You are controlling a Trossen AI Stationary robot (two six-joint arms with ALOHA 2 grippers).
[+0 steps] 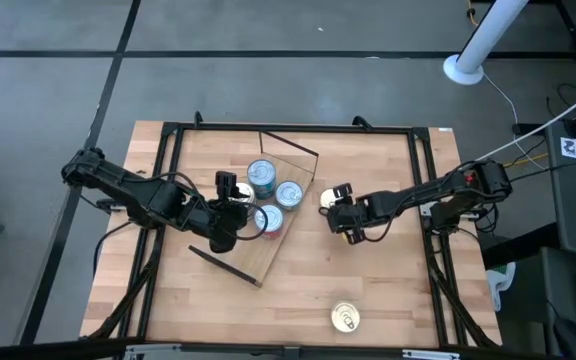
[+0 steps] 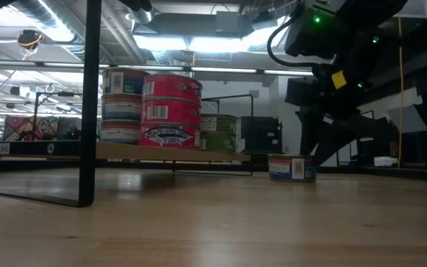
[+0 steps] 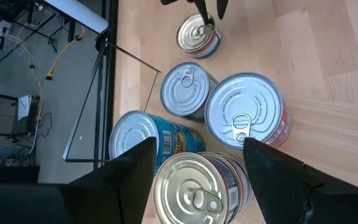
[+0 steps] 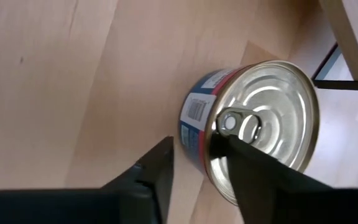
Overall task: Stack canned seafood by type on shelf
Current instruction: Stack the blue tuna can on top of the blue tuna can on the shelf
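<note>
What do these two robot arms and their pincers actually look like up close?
Both arms are dark, nearly black, built of slim jointed segments with black cables looping alongside. The left gripper and right gripper each end in two flat, matte black fingers with wedge-like tips. The right arm carries a small red spot near its base, and in the low view a green light and a yellow tag.

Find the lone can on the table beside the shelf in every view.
High view: can just right of the shelf, at the right gripper.
Low view: right of centre, standing on the table.
Left wrist view: beyond the stacked cans.
Right wrist view: right of centre, close up.
Shared landmark: the shelf beside it.
</note>
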